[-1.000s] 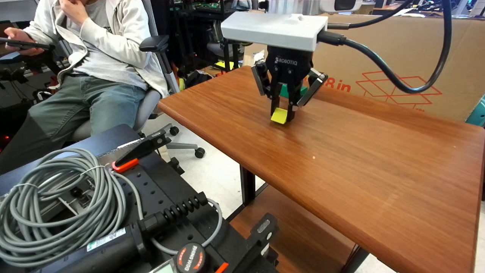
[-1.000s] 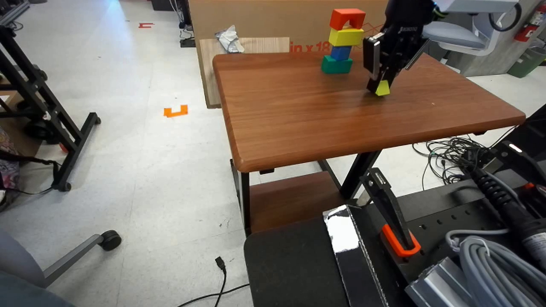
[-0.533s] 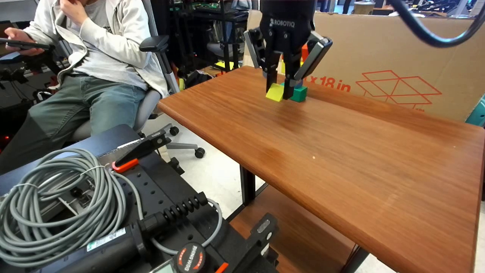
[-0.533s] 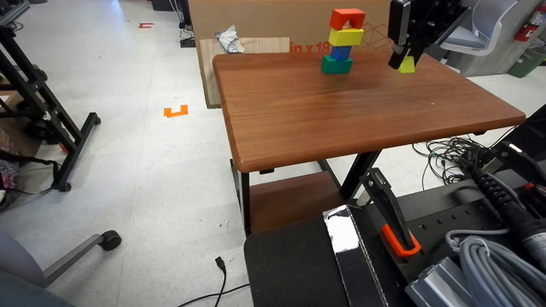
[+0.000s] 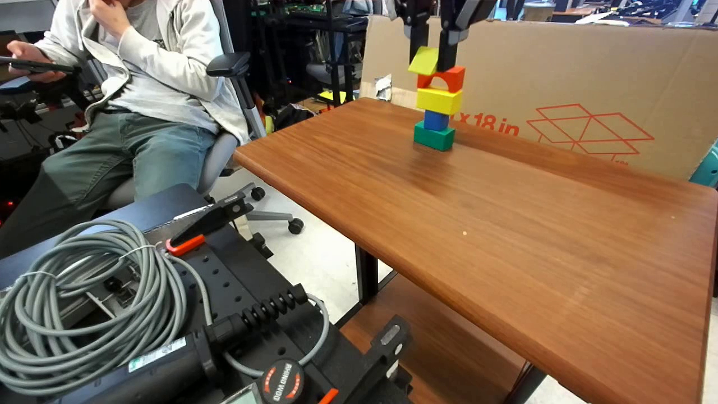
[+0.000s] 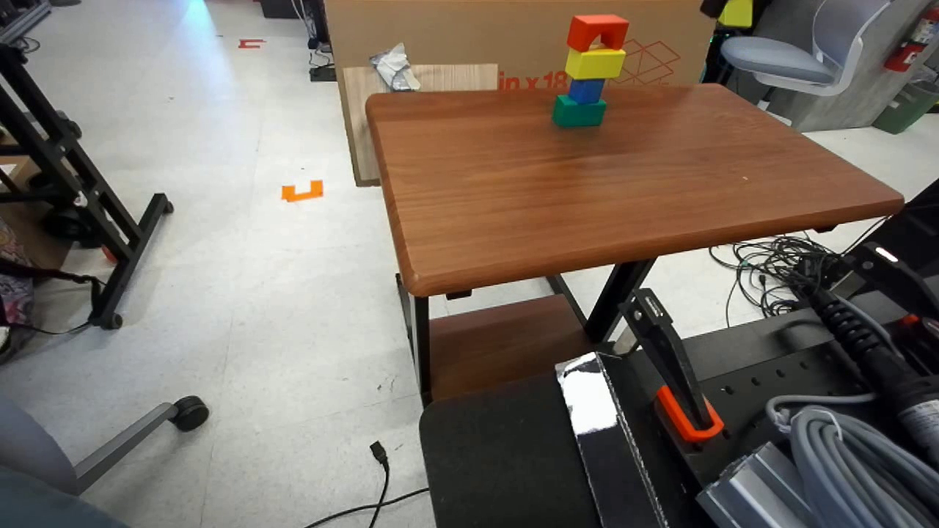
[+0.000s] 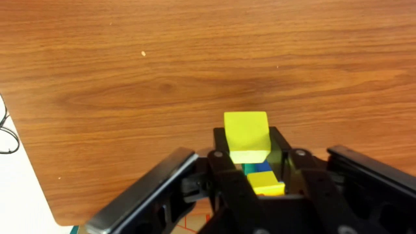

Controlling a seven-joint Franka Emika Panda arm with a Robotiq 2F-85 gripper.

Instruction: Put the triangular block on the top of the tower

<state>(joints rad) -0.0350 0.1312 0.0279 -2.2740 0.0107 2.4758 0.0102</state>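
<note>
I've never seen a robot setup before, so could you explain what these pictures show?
The machine is a black robotic gripper; the arm carrying it is out of view. Two pictures come from cameras standing off it, looking across a wooden table from different places. The third comes from a camera on the wrist, looking down past the gripper. On the table stands a tower of four blocks: from the bottom, a green block, a blue block, a yellow block and a red arch. In an exterior view, the yellow triangular block held in the gripper appears apart from the tower, so it isn't placed yet.
</note>
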